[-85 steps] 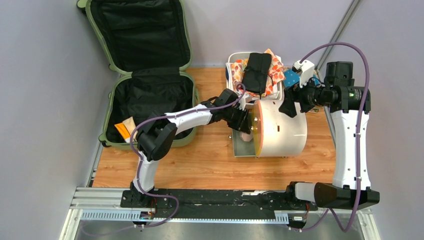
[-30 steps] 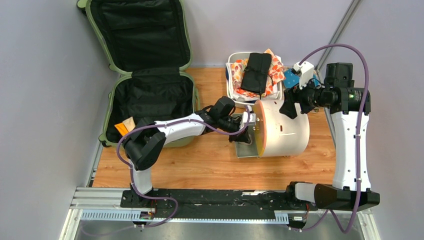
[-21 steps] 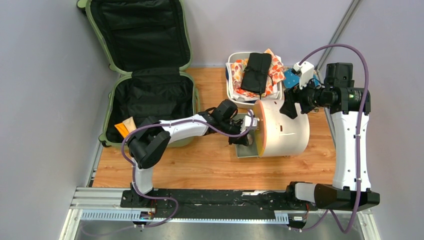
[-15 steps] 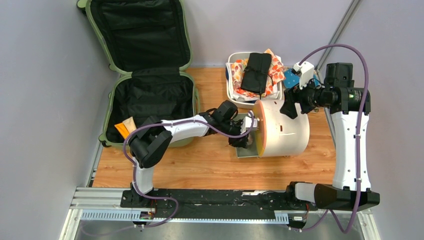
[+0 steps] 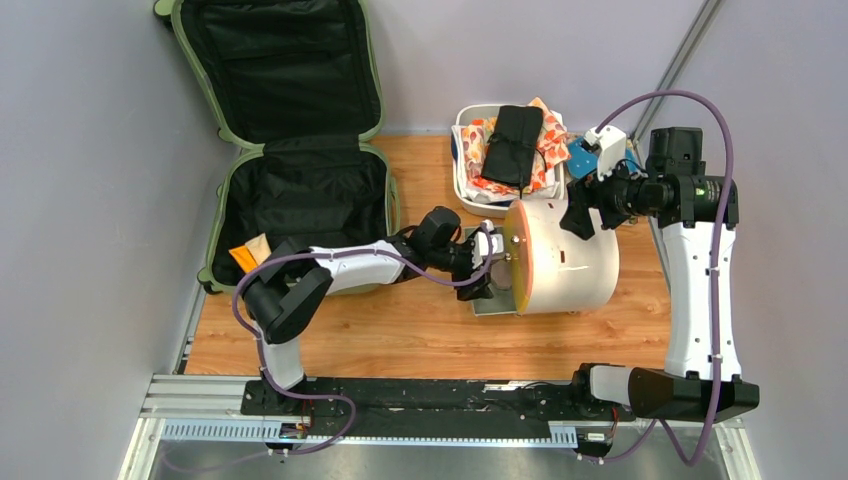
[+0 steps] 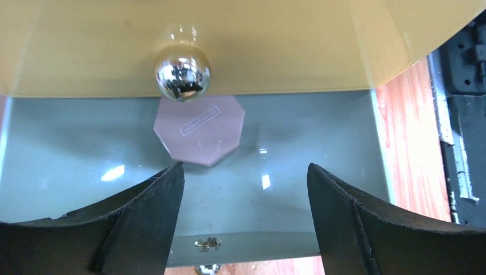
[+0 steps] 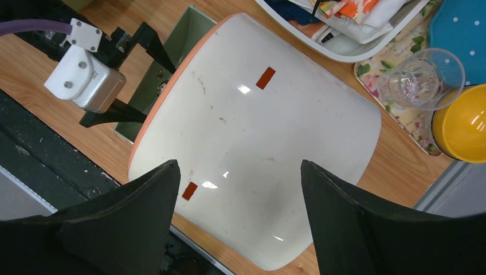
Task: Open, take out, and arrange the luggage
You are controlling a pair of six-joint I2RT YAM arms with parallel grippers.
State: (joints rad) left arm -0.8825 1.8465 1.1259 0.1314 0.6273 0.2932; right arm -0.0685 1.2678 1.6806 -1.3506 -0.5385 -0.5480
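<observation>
Well apart from left gripper jaws, open luggage.

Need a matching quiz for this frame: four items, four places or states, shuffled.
1. luggage
2. white tub
3. pink octagon
4. clear glass

A. on the floral tray
B. in the grey tray, below the chrome knob
C. lying open, far left
D. packed with clothes

Pairs: 1-C, 2-D, 3-B, 4-A

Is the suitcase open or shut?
Open. The suitcase has its halves swung apart, with the black lining of both exposed to the top camera.
</observation>
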